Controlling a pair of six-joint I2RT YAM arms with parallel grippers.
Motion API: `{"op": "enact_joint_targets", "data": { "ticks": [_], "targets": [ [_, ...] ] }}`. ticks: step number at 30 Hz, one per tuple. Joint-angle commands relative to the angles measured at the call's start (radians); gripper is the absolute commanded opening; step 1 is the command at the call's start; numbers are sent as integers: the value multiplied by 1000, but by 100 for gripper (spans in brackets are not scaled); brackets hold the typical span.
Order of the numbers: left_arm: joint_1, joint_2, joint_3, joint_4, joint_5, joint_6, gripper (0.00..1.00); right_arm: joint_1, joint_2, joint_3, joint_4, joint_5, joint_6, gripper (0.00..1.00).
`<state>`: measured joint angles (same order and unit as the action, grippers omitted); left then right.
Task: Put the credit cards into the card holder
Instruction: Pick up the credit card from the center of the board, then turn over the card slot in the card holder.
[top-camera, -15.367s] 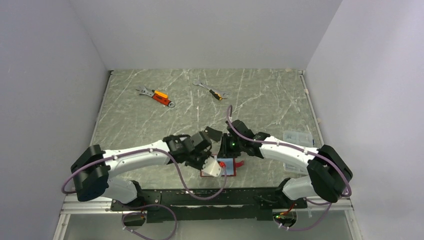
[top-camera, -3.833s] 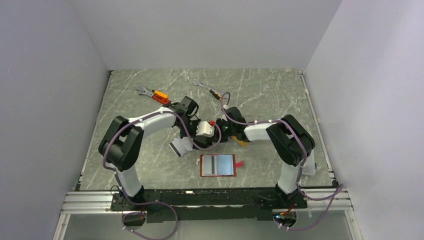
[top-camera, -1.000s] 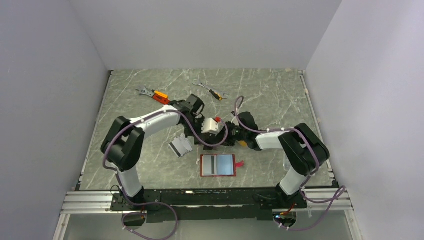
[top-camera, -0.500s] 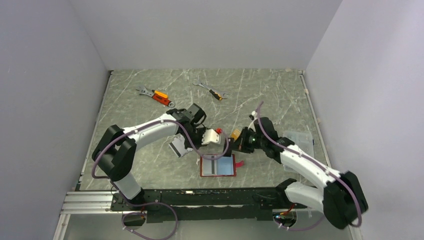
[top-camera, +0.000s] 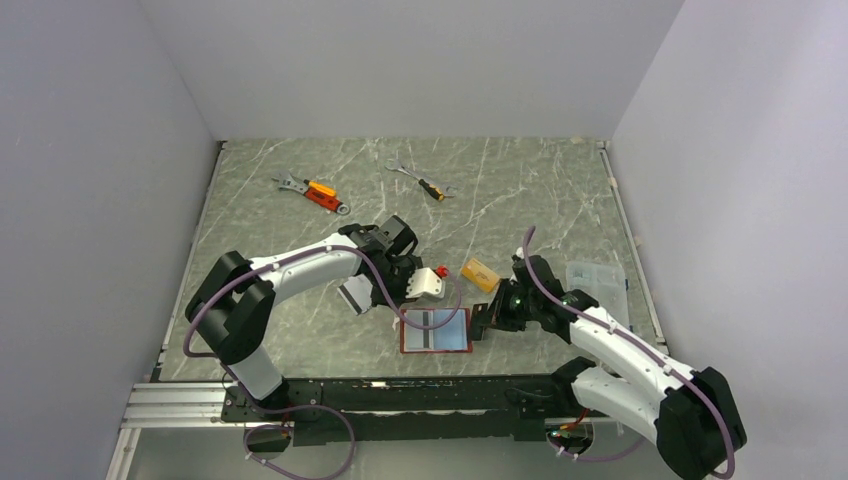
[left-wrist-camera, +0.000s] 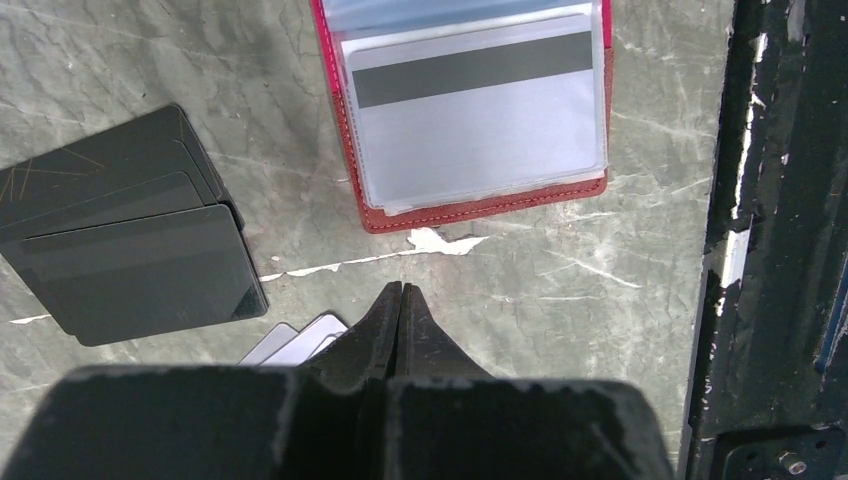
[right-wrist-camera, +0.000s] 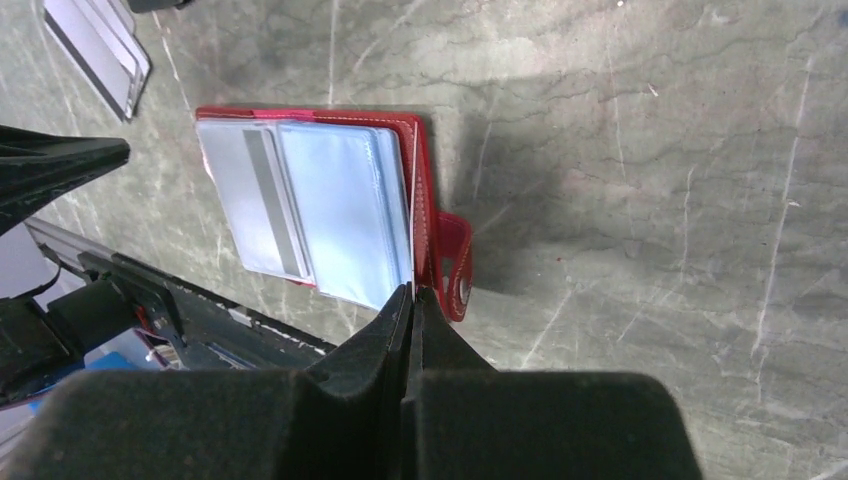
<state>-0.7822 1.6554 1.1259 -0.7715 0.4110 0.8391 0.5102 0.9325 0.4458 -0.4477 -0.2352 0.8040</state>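
Three grey walls (top-camera: 400, 60), veined green-grey table (top-camera: 540, 200), card holder (top-camera: 452, 332) open

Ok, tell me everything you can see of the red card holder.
The card holder is a red leather-look wallet with stitched edges, lying open flat on the marbled table near its front edge. Pale blue-grey pockets face up; one holds a silver-grey card with a dark stripe. Its snap tab sticks out beside the shut right gripper.

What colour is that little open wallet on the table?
The wallet is red around the edge and pale blue-grey inside; the left wrist view shows it best.
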Motion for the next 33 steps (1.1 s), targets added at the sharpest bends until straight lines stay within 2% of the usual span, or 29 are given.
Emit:
{"op": "enact_joint_targets", "data": {
  "ticks": [1, 12, 22, 33],
  "targets": [
    [0, -29, -2, 12, 9, -14, 0, 15, 22, -8, 35, 8, 6, 0],
    [0, -24, -14, 21, -9, -9, 0, 29, -79, 65, -92, 73, -9, 0],
    [0, -27, -29, 28, -14, -11, 0, 56, -32, 18, 41, 10, 36, 0],
    [-4, -29, -51, 39, -12, -13, 0, 81, 5, -13, 89, 17, 49, 0]
  ]
}}
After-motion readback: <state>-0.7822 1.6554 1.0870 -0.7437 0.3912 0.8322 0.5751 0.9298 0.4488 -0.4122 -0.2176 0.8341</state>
